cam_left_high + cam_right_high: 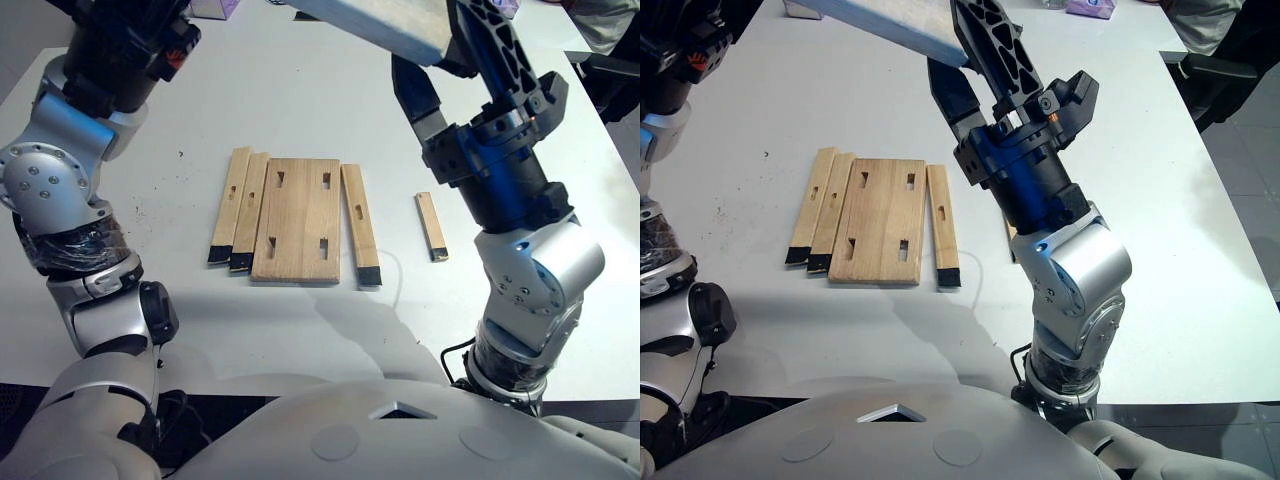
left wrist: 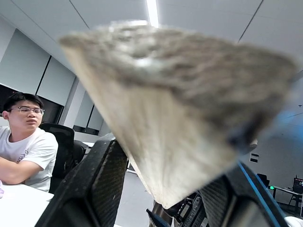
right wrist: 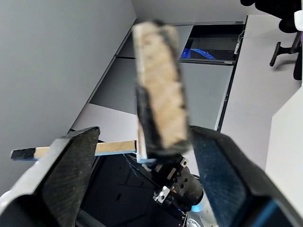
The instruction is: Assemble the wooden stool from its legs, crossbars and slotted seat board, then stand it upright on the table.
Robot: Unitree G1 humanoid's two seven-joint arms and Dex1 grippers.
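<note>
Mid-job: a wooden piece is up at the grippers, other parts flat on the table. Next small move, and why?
Probably close the left gripper on the raised pale wooden piece so the right gripper can let go. It sits high at the left gripper and right gripper, while the board's slots are empty and three black-tipped wooden legs and a short wooden crossbar lie loose beside it.

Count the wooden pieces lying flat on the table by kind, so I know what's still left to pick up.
Slotted seat board: 1
Long legs with black tips: 3
Short crossbar: 1
Total: 5
</note>
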